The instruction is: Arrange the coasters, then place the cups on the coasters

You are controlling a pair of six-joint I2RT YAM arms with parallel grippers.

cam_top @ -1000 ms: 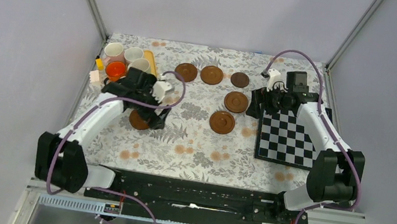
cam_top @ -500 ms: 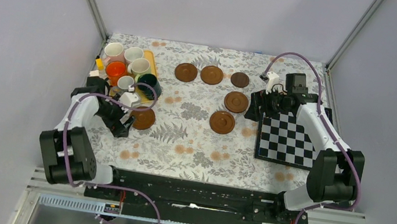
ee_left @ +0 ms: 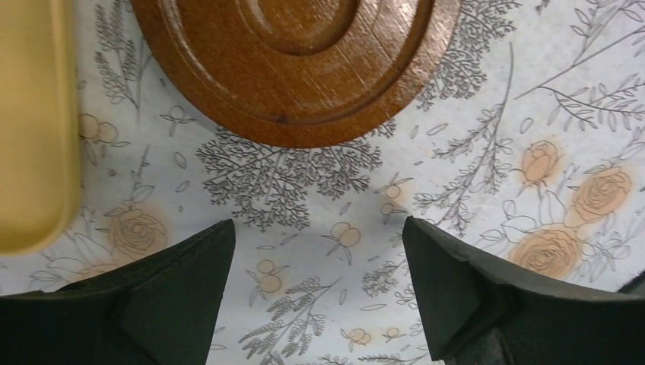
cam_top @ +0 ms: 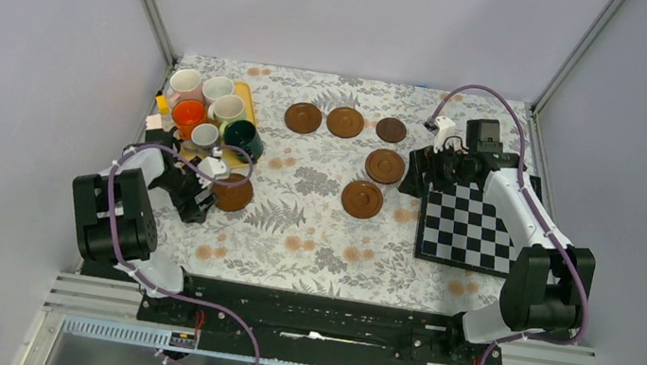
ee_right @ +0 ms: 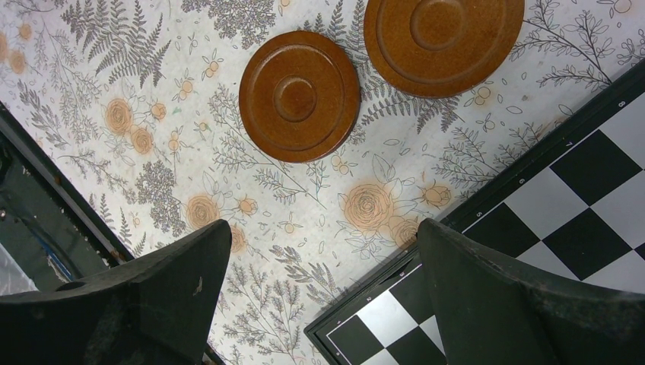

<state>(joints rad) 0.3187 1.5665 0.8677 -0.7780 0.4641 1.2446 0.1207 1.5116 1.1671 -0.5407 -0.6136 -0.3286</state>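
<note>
Six round brown coasters lie on the flowered cloth: three in a far row (cam_top: 303,118) (cam_top: 345,122) (cam_top: 391,130), two more (cam_top: 385,165) (cam_top: 362,198) toward the right, and one (cam_top: 233,193) at the left. My left gripper (cam_top: 198,202) stands open and empty just left of that coaster (ee_left: 297,61); its jaws (ee_left: 319,237) hold only cloth between them. Several cups cluster at the far left, among them pink (cam_top: 186,83), orange (cam_top: 188,113) and dark green (cam_top: 241,138). My right gripper (cam_top: 416,173) is open over the chessboard's corner, with two coasters (ee_right: 299,96) (ee_right: 441,42) ahead of it.
A yellow tray (cam_top: 245,101) lies under and behind the cups; its edge (ee_left: 34,129) shows left of my left jaws. A black-and-white chessboard (cam_top: 468,227) covers the right side of the table. Frame posts and grey walls close in the far corners.
My left arm has moved to the left and come down to the table, leaving the left coaster lying on the cloth and uncovering the cups. The right arm has barely moved.
</note>
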